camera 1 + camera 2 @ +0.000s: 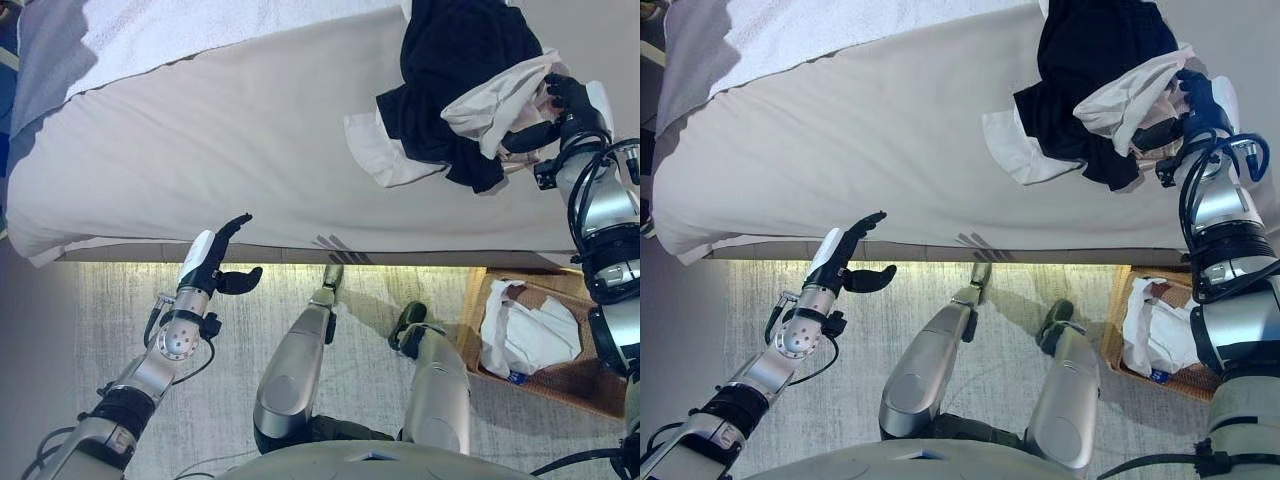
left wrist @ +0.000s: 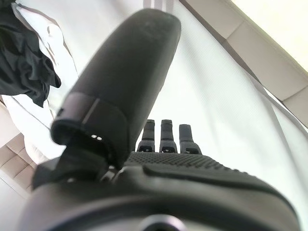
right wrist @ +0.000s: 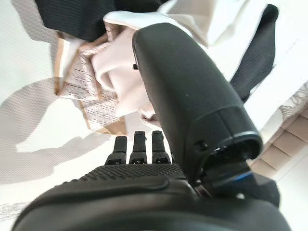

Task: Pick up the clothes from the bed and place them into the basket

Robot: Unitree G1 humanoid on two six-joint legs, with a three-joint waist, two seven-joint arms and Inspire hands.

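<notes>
On the bed (image 1: 250, 130), the right hand (image 1: 565, 100) reaches for heaped clothes (image 1: 470, 80); left hand (image 1: 215, 262) open; basket (image 1: 575, 380) below.

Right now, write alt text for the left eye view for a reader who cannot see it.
The right hand reaches for a pile of black and white clothes on a beige bed. The left hand hangs open over the floor, and a basket by the bed holds white cloth.

One bed (image 1: 250, 140), one basket (image 1: 590, 385) (wicker), two hands (image 1: 215, 262), one clothes pile (image 1: 460, 90)
</notes>
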